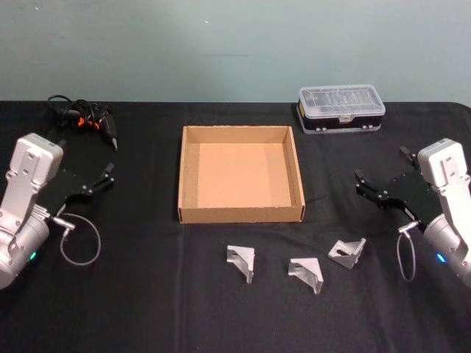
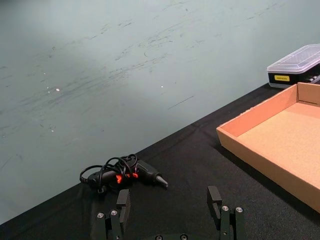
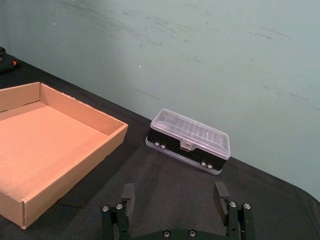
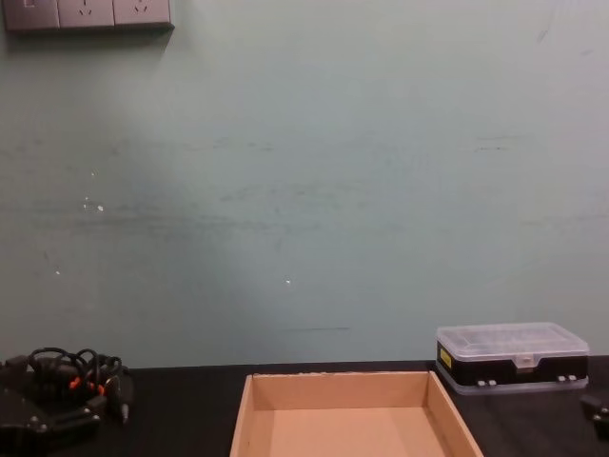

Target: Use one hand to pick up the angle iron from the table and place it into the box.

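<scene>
1. Three pieces lie on the black table point(image 1: 147, 309) in a loose row just in front of the box point(image 1: 241, 214): left angle iron point(image 1: 241, 262), middle angle iron point(image 1: 307, 273), right angle iron point(image 1: 346, 252).
2. The box's bare cardboard floor is on show.
3. Right gripper point(image 3: 174, 194) hovers right of the box, fingers spread wide, gripping nothing.
4. Left gripper point(image 2: 168, 200) hovers left of the box, just as wide.
5. Clear-lidded case point(image 1: 341, 109) sits behind the box's right corner, corded tool point(image 1: 85, 121) back left.

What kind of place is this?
Likely a robotics lab bench: black table, green wall with sockets, three angle irons staged before a cardboard box, left tool and right tool parked open either side.
</scene>
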Controlling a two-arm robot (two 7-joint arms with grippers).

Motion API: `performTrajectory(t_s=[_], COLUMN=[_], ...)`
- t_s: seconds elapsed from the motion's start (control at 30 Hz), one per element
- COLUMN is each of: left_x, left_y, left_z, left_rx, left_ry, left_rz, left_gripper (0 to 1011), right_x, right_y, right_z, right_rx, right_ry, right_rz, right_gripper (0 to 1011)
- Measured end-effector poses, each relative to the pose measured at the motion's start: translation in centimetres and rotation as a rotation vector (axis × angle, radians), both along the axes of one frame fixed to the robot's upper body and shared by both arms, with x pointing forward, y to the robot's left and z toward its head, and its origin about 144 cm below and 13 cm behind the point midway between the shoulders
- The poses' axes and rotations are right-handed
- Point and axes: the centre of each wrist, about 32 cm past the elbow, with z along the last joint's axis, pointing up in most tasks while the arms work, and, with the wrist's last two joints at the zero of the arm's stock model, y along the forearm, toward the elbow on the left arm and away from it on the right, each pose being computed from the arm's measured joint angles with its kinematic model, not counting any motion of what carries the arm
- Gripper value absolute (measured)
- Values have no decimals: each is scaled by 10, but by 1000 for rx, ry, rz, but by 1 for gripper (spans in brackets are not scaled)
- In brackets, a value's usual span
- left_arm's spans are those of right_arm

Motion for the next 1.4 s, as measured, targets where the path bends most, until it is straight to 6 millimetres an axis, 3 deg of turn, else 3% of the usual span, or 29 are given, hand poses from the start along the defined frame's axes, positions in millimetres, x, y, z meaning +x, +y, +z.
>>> performTrajectory(t_s=[1.1,1.4], left_x=[0,0], left_y=[0,0], left_z=[0,0], left_rx=[0,0], left_ry=[0,0], left_rz=[0,0], left_gripper=[1011,1011], right_x=[-1,-34], right_y=[-1,-17], right_z=[1,29], right_rx=[4,75], right_ry=[-2,24], right_rz=[0,88], right_gripper=[1000,1000])
